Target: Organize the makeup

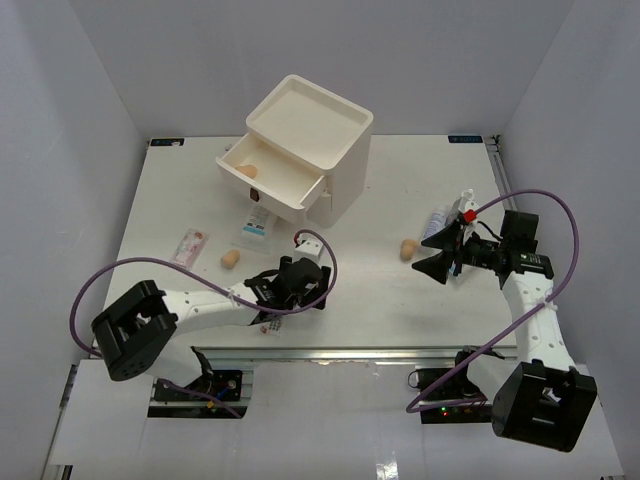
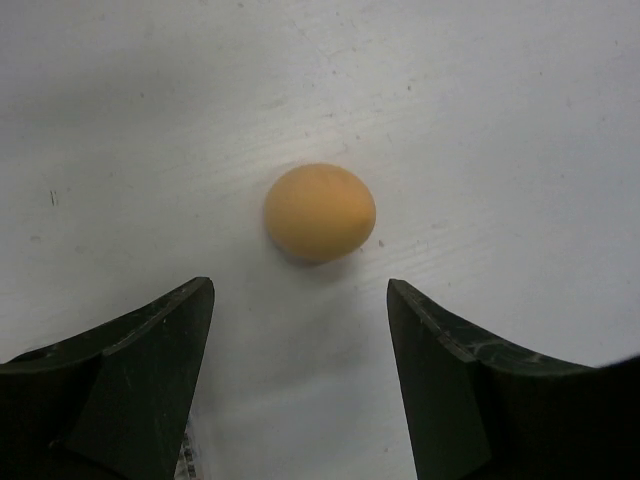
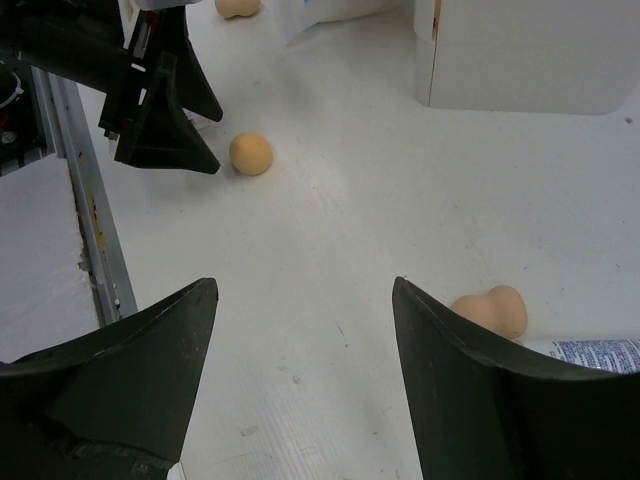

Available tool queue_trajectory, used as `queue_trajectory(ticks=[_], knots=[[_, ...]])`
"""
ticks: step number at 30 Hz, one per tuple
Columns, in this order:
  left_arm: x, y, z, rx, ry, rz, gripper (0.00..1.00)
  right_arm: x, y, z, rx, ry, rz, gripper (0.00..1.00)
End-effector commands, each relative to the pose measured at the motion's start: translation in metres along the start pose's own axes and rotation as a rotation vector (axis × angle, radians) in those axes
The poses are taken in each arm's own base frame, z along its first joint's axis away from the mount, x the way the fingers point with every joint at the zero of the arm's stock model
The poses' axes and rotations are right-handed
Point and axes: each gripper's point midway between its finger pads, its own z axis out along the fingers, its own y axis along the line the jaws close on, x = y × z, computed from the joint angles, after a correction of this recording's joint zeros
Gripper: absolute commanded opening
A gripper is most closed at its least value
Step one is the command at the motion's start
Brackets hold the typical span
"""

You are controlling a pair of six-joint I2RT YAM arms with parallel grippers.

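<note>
the left gripper (image 2: 300, 290) hangs low over the white counter (image 2: 500, 120) and points down at it. its jaws are wide apart and hold nothing. a round tan sponge (image 2: 320, 212) lies on the counter just past the gap between the jaws. it touches neither side.

the right gripper (image 3: 302, 290) is over the right part of the counter. its jaws are wide apart too, and nothing is in them. a second tan sponge (image 3: 492, 310), shaped a bit like a peanut, lies on the counter well below the jaws. it touches neither jaw. a white-blue tube (image 3: 590, 352) lies right next to this sponge.

from above, a third sponge (image 1: 231, 259) lies on the counter to the left of the left gripper. near it is a flat sachet with pink print (image 1: 190, 245). a sachet with blue print (image 1: 255, 228) lies just in front of the big cream box (image 1: 320, 130) at the back of the counter. one drawer (image 1: 262, 192) of the box is pulled out, and a fourth sponge (image 1: 250, 171) lies inside it.
</note>
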Motion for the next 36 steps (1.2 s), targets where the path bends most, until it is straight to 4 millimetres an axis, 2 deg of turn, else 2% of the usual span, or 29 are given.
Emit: queue_trajectory(ticks=[1,4,6,11,12,15,17,22,26,28,29,30,33,36], knots=[[-0.043,-0.004,0.011,-0.083,-0.135,-0.006,0.81,-0.007,0.005,-0.002,-0.022,-0.047,-0.054,0.77],[-0.042,-0.013,0.024,-0.069,-0.111,0.023,0.79,-0.008,0.005,-0.003,-0.021,-0.053,-0.057,0.77],[-0.039,-0.018,0.034,-0.067,-0.09,0.04,0.74,-0.009,0.007,-0.004,-0.022,-0.059,-0.061,0.77],[-0.033,-0.02,0.041,-0.073,-0.063,0.05,0.48,-0.011,0.008,-0.006,-0.022,-0.073,-0.062,0.77],[-0.031,-0.019,0.041,-0.078,-0.054,0.05,0.4,-0.012,0.008,-0.007,-0.022,-0.074,-0.063,0.77],[-0.029,-0.018,0.038,-0.076,-0.048,0.041,0.33,-0.012,0.009,-0.007,-0.023,-0.078,-0.062,0.77],[-0.029,-0.016,0.033,-0.076,-0.048,0.041,0.22,-0.012,0.009,-0.007,-0.024,-0.079,-0.061,0.77],[-0.045,-0.027,0.014,-0.005,-0.068,0.036,0.02,-0.013,0.009,-0.008,-0.022,-0.083,-0.063,0.77],[-0.094,-0.05,-0.03,0.143,-0.169,0.02,0.0,-0.013,0.009,-0.009,-0.017,-0.083,-0.066,0.77],[-0.118,-0.056,-0.053,0.186,-0.229,0.009,0.0,-0.013,0.009,-0.009,-0.016,-0.084,-0.067,0.77],[-0.134,-0.057,-0.068,0.201,-0.269,-0.002,0.0,-0.014,0.009,-0.009,-0.015,-0.084,-0.068,0.77],[-0.158,-0.057,-0.091,0.218,-0.332,-0.019,0.0,-0.014,0.009,-0.009,-0.015,-0.083,-0.068,0.77],[-0.201,-0.044,-0.123,0.204,-0.442,-0.042,0.0,-0.015,0.01,-0.01,-0.012,-0.085,-0.073,0.77],[-0.245,-0.016,-0.146,0.166,-0.533,-0.088,0.0,-0.015,0.01,-0.01,-0.008,-0.084,-0.076,0.77]])
